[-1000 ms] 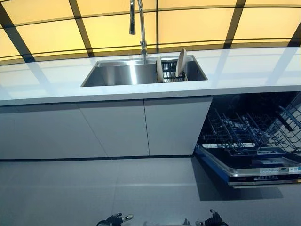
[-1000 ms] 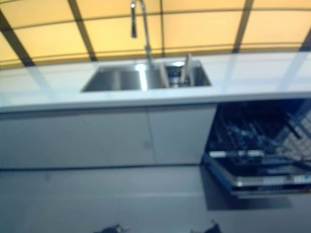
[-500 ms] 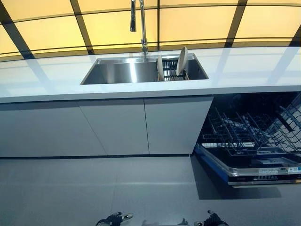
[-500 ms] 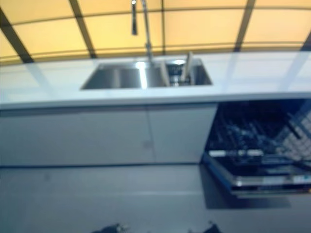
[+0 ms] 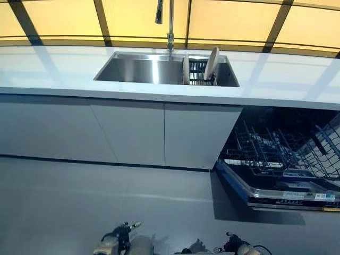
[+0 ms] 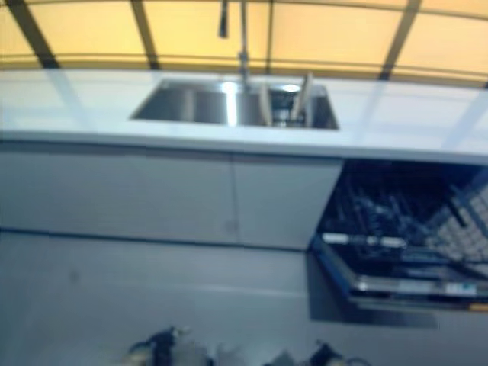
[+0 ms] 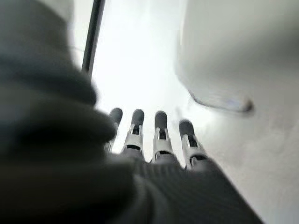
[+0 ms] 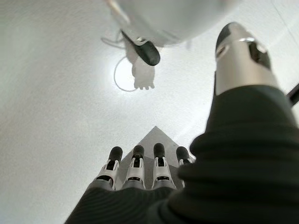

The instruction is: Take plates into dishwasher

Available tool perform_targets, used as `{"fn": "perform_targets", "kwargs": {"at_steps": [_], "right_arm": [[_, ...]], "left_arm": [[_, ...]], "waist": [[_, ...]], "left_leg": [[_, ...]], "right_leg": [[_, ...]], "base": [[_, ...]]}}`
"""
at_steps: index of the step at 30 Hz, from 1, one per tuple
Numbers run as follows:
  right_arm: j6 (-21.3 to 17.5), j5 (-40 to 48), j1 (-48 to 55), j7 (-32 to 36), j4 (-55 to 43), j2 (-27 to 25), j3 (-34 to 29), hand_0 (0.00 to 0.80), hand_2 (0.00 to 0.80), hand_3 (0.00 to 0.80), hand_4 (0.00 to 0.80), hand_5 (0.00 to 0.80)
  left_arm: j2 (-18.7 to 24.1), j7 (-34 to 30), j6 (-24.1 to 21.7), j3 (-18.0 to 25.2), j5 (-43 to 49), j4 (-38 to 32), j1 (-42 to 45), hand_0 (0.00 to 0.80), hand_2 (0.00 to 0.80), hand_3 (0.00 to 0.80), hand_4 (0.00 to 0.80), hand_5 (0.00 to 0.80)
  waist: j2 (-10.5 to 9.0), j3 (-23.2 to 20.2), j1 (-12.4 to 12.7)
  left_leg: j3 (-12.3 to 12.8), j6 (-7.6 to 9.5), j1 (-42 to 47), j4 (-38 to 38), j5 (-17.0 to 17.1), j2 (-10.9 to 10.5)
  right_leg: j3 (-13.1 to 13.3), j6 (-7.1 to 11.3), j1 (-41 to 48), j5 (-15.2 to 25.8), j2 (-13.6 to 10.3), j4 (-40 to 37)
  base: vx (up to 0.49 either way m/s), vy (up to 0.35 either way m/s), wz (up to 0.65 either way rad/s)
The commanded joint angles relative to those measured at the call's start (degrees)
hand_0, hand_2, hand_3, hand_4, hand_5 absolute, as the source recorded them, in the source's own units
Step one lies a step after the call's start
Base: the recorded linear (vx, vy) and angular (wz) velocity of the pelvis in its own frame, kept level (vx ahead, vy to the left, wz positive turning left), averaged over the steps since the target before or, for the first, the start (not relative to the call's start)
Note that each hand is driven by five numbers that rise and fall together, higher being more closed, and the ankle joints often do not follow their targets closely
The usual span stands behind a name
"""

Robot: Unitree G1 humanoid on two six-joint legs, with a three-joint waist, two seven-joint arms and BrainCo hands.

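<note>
Two plates [image 5: 211, 63] upright in a rack [image 5: 198, 73] in the sink [image 5: 143, 70], set in the counter [image 5: 64, 69]. Dishwasher [image 5: 281, 159] open to its right — lower rack pulled out. Left robot hand [image 7: 159, 135] and right robot hand [image 8: 140, 170] — fingers straight, holding nothing, low over the floor [image 5: 79, 202].

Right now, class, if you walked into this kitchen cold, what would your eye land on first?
Probably the open dishwasher at lower right, its wire rack pulled out under the white counter. Next, the steel sink set in the counter, with two plates standing on edge at its right end below the tall tap. Both hands hang low, open and holding nothing.
</note>
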Motion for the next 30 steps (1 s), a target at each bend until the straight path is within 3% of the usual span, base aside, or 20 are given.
{"fn": "perform_targets", "kwargs": {"at_steps": [1,2,4,5,6,9,13,19,21,22,23,25,27,28,30], "right_arm": [[-0.6,-0.2,-0.4,-0.6,1.1,0.0,-0.6,0.000,0.000,0.000,0.000,0.000],[-0.5,-0.2,-0.3,-0.6,1.3,-0.1,-0.7,0.000,0.000,0.000,0.000,0.000],[-0.4,-0.5,-0.4,-0.8,1.9,-0.1,-1.5,0.000,0.000,0.000,0.000,0.000],[-0.4,-1.0,-0.4,-0.7,2.5,0.1,-2.3,0.000,0.000,0.000,0.000,0.000],[-0.4,-1.1,-0.5,-0.6,2.6,0.2,-2.3,0.000,0.000,0.000,0.000,0.000],[-0.6,-1.7,0.4,-0.4,2.9,1.5,-3.3,0.000,0.000,0.000,0.000,0.000],[-1.7,-2.4,1.3,-0.8,1.9,2.6,-3.1,0.000,0.000,0.000,0.000,0.000],[-2.1,-1.0,0.2,-1.8,1.4,3.1,-3.6,0.000,0.000,0.000,0.000,0.000],[-2.2,-1.0,0.1,-2.5,1.0,3.0,-4.0,0.000,0.000,0.000,0.000,0.000],[-3.1,-1.6,0.0,-2.7,0.7,2.6,-4.4,0.000,0.000,0.000,0.000,0.000],[-3.7,-1.5,0.0,-2.8,0.2,2.1,-4.4,0.000,0.000,0.000,0.000,0.000],[-4.4,-0.4,-0.2,-2.3,-0.6,1.2,-3.9,0.000,0.000,0.000,0.000,0.000],[-5.7,-2.2,-0.7,-1.3,-1.7,0.2,-2.8,0.000,0.000,0.000,0.000,0.000],[-7.6,-2.6,-0.9,0.1,-2.6,-0.4,-1.6,0.000,0.000,0.000,0.000,0.000],[-10.2,-3.0,-1.5,1.8,-4.0,-1.1,-0.2,0.000,0.000,0.000,0.000,0.000]], "left_arm": [[-2.6,1.2,-1.1,-2.7,1.4,1.2,4.0,0.000,0.000,0.000,0.000,0.000],[-2.8,2.3,-1.3,-2.4,0.0,1.3,4.3,0.000,0.000,0.000,0.000,0.000],[-3.1,3.5,-1.8,-1.6,-1.6,1.4,4.6,0.000,0.000,0.000,0.000,0.000],[-3.0,4.3,-2.7,-0.1,-1.3,1.1,4.8,0.000,0.000,0.000,0.000,0.000],[-2.9,4.3,-2.6,-0.1,-1.6,1.1,4.7,0.000,0.000,0.000,0.000,0.000],[-1.7,4.2,-2.0,0.0,0.5,1.8,3.6,0.000,0.000,0.000,0.000,0.000],[-0.9,2.4,-0.5,-2.2,2.9,1.6,3.6,0.000,0.000,0.000,0.000,0.000],[-1.5,1.5,0.2,-2.2,3.9,3.1,2.8,0.000,0.000,0.000,0.000,0.000],[-1.3,1.4,0.0,-2.7,5.2,3.5,2.5,0.000,0.000,0.000,0.000,0.000],[-0.8,0.9,0.5,-3.1,5.7,3.3,2.5,0.000,0.000,0.000,0.000,0.000],[-0.4,0.5,1.1,-3.4,7.1,3.1,2.4,0.000,0.000,0.000,0.000,0.000],[0.2,0.6,1.6,-3.6,8.1,3.3,2.0,0.000,0.000,0.000,0.000,0.000],[0.8,0.3,1.9,-3.9,7.4,3.1,1.5,0.000,0.000,0.000,0.000,0.000],[1.3,-0.5,2.1,-4.2,7.7,3.0,1.1,0.000,0.000,0.000,0.000,0.000],[1.9,-1.0,2.1,-3.9,8.6,3.0,0.6,0.000,0.000,0.000,0.000,0.000]], "waist": [[2.90,1.6,2.6],[2.84,1.4,3.7],[2.81,1.2,3.8],[2.48,0.0,3.7],[2.32,-0.2,3.8],[1.36,-2.1,4.3],[0.66,-5.1,3.9],[-0.53,-7.7,3.9],[-1.24,-8.2,3.7],[-0.85,-8.1,2.7],[0.42,-7.5,1.4],[1.65,-6.2,-0.5],[2.68,-4.9,-2.2],[2.23,-4.5,-3.0],[1.35,-3.5,-4.5]], "left_leg": [[2.2,4.27,-3.9,-19.0,14.0,-2.1],[0.9,3.92,-5.4,-23.0,14.3,-2.7],[1.6,4.65,-5.5,-22.2,13.6,-3.0],[3.4,5.64,-4.9,-20.9,11.2,-2.7],[3.4,5.83,-4.8,-20.6,11.0,-2.6],[3.2,7.15,-3.0,-18.8,8.4,-2.4],[2.4,8.47,0.7,-20.8,7.2,-3.3],[1.6,10.23,0.7,-19.9,5.4,-5.2],[1.5,11.32,0.4,-19.0,4.5,-6.8],[1.8,12.03,1.3,-19.0,3.8,-7.0],[1.3,12.35,3.2,-18.9,2.9,-6.4],[0.2,11.82,6.1,-19.1,2.3,-5.7],[-0.8,10.85,9.6,-19.7,1.7,-4.7],[-1.8,10.66,10.9,-19.8,0.2,-5.2],[-4.0,10.24,13.8,-19.9,-2.8,-6.0]], "right_leg": [[4.7,1.87,8.1,-2.1,5.3,0.7],[6.4,1.96,9.5,-2.6,5.4,0.5],[7.6,1.92,10.8,-4.1,5.1,0.8],[8.0,3.17,12.0,-4.9,3.3,1.0],[7.9,3.42,12.1,-5.0,2.8,1.0],[4.0,5.54,14.5,-6.4,-0.9,1.5],[0.6,7.09,13.5,-3.8,-3.1,1.8],[0.8,8.69,11.7,0.5,-5.3,2.2],[1.9,9.69,10.2,5.6,-6.0,7.1],[2.6,10.17,5.8,10.3,-6.1,15.0],[2.8,9.66,0.0,10.7,-4.5,21.1],[1.0,8.67,-7.2,10.0,-4.1,22.3],[-0.7,7.26,-9.5,7.1,-4.4,16.0],[-0.5,7.56,-12.0,8.5,-5.1,7.8],[-0.7,10.20,-15.6,16.2,-7.1,-3.3]], "base": [[0.523,0.094,0.02],[0.422,0.114,-0.04],[0.347,0.168,-0.27],[0.287,0.171,-0.54],[0.465,0.232,-0.73],[0.385,0.116,-0.63],[0.312,0.115,-0.11],[0.170,0.109,0.09],[0.162,0.127,-0.04],[0.230,0.167,-0.08],[0.296,0.190,-0.04],[0.289,0.083,0.27],[0.289,-0.069,0.38],[0.339,-0.230,0.34],[0.375,-0.305,0.41]]}}
